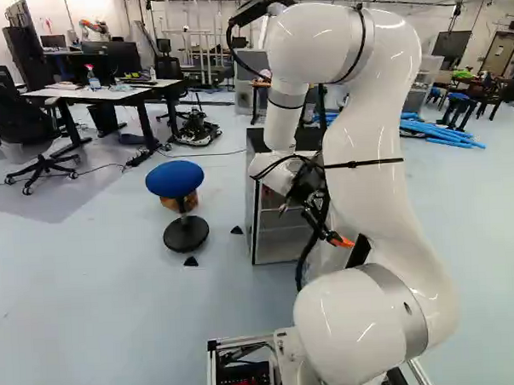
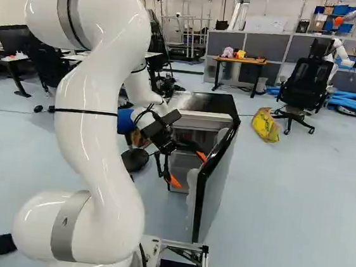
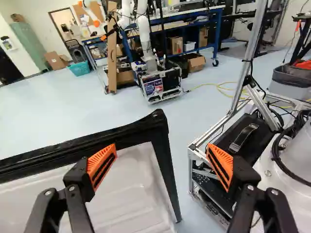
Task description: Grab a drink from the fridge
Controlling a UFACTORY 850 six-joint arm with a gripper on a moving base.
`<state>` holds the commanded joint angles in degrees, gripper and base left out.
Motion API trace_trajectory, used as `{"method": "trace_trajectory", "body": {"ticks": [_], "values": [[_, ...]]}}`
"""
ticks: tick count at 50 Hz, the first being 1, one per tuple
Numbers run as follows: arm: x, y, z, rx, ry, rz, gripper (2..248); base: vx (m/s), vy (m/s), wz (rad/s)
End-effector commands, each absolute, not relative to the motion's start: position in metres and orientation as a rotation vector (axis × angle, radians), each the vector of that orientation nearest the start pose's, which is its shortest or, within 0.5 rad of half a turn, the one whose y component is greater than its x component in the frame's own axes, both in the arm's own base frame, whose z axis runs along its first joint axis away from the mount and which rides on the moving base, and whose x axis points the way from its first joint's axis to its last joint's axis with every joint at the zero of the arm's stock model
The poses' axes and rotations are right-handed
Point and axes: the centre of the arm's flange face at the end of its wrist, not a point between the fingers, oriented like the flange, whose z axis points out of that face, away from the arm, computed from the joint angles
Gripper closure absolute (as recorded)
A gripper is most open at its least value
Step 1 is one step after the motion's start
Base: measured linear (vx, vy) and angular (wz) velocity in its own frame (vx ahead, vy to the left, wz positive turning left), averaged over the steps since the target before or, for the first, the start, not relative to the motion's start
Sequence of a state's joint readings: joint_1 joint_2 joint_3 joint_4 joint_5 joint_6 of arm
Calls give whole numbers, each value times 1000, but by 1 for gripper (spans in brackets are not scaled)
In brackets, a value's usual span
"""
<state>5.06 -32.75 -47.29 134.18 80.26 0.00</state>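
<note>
The fridge (image 2: 200,101) has its door (image 2: 215,188) open, so that part looks done. The hand (image 3: 161,166) is spread and empty before the fridge, beside its door. Finding and taking a drink remain; none can be made out in the fridge.

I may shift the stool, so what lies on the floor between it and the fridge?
A small black triangle, nearer the fridge than the stool; the left base view shows it.
</note>
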Motion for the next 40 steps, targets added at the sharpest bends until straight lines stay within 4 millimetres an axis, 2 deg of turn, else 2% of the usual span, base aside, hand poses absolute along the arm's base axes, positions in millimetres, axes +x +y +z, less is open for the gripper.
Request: {"method": "trace_trajectory", "body": {"ticks": [40], "values": [[467, -131, 311, 451, -2030, 674, 3, 0, 0, 0]]}}
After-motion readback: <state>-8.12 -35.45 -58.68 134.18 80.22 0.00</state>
